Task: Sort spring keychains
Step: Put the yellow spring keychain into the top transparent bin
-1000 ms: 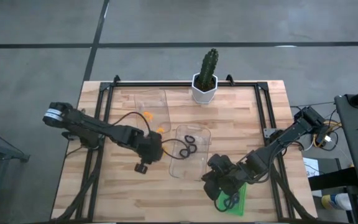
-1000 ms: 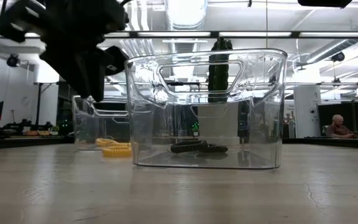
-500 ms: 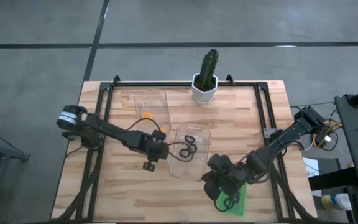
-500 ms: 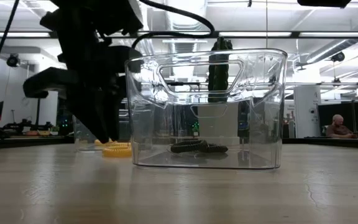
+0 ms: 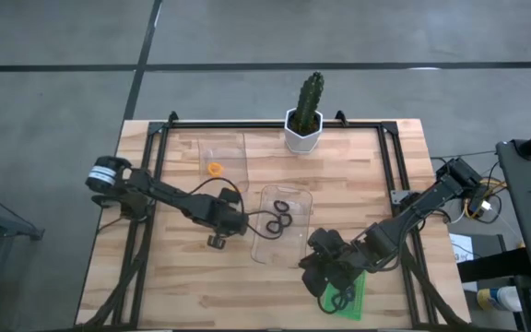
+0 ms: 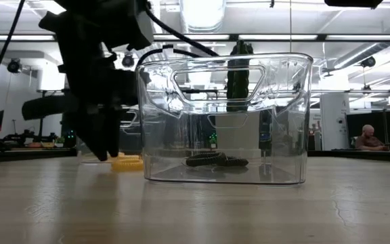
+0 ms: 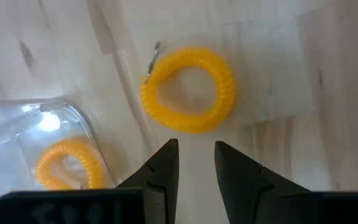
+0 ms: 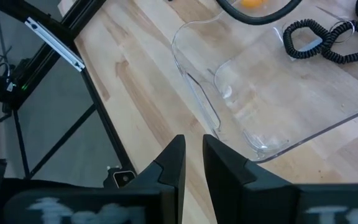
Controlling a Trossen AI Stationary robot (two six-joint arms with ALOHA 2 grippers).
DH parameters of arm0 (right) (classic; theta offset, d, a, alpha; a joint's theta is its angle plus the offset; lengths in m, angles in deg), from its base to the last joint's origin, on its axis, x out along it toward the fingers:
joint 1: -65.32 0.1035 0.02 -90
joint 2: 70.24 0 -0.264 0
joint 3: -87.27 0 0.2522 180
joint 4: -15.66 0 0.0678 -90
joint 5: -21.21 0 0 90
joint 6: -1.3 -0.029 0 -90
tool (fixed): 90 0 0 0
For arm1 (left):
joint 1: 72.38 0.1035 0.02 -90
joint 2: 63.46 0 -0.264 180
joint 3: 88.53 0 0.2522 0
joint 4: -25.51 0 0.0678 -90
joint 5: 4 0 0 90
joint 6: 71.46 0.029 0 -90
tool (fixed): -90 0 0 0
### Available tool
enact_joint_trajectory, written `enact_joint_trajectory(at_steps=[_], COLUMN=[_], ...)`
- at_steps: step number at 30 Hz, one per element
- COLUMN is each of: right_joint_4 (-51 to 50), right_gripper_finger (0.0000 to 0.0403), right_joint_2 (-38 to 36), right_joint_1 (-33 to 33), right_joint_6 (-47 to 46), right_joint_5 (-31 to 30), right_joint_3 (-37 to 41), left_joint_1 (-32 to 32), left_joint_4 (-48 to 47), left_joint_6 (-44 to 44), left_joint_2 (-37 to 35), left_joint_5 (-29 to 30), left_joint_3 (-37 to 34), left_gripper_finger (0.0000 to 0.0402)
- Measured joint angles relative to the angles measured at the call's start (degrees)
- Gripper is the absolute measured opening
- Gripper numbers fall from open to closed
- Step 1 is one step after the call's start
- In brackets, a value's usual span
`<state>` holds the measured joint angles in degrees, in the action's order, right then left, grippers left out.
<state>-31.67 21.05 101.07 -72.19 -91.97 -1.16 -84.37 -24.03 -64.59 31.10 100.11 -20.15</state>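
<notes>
An orange spring keychain [image 7: 188, 90] lies flat on the wood, also visible in the low view as the orange keychain [image 6: 128, 163]; in the high view the left arm covers it. My left gripper [image 7: 196, 149] is open and hovers just short of it, left of the near clear tray [image 5: 279, 247]. A second orange keychain [image 5: 214, 169] lies in the far clear tray [image 5: 224, 146]. Black keychains [image 5: 279, 219] lie in the near tray. My right gripper [image 8: 193, 146] is open by a narrow gap, over bare wood by the near clear tray's corner.
A potted cactus [image 5: 304, 118] stands at the far edge. A black metal frame [image 5: 155, 161] runs along the table's sides. The left arm's cable [image 5: 192, 175] loops over the wood. Bare wood lies near the table's near left corner. A person sits far back in the room [image 6: 367, 137].
My left gripper has come down from above toward the table beside the loose orange keychain, shifting a little toward the right edge and turning as it dropped. The arm now covers that keychain in the high view. My right arm has kept still.
</notes>
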Motion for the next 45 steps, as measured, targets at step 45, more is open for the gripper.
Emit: enact_joint_trajectory(at_steps=[45], right_joint_4=[4.24], right_gripper_finger=[0.0052], right_joint_2=[2.32], right_joint_1=[0.11], right_joint_6=[-0.01], right_joint_5=[-0.17], right_joint_3=[0.00], left_joint_1=[0.24], left_joint_4=[8.70], left_joint_6=[-2.37], left_joint_2=[1.76], left_joint_5=[-9.05], left_joint_3=[-1.32], left_gripper_finger=[0.0016])
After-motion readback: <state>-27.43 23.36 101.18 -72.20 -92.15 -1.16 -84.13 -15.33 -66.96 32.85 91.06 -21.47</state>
